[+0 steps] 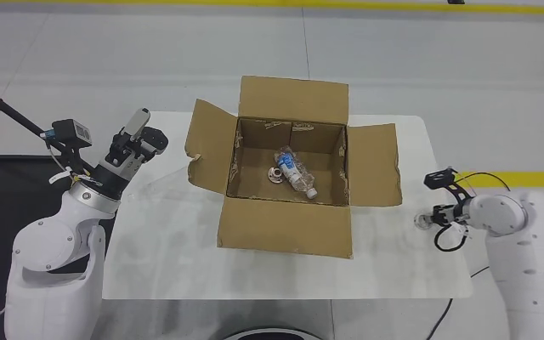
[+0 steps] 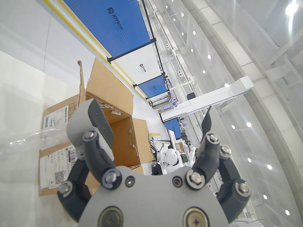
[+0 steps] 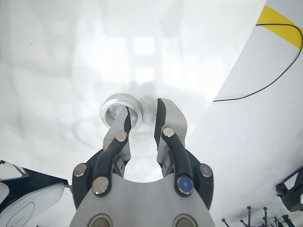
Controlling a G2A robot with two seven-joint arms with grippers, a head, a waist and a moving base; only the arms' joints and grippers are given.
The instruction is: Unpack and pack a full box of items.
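An open cardboard box (image 1: 285, 229) stands mid-table with its flaps spread. Inside it lie a clear plastic bottle (image 1: 295, 172) with a blue label and a small metal ring-shaped part (image 1: 277, 175). A second metal ring (image 1: 420, 221) rests on the table right of the box. My right gripper (image 3: 143, 109) is down at this ring (image 3: 111, 106), open, with one finger inside the ring and the other outside, a small gap showing. My left gripper (image 2: 151, 109) is raised left of the box (image 2: 111, 88), open and empty, tilted upward.
The white table (image 1: 170, 272) has free room in front of and on both sides of the box. A crumpled clear plastic film (image 2: 21, 142) lies on the table by the box's left flap. The table's right edge is near the right gripper (image 1: 435, 217).
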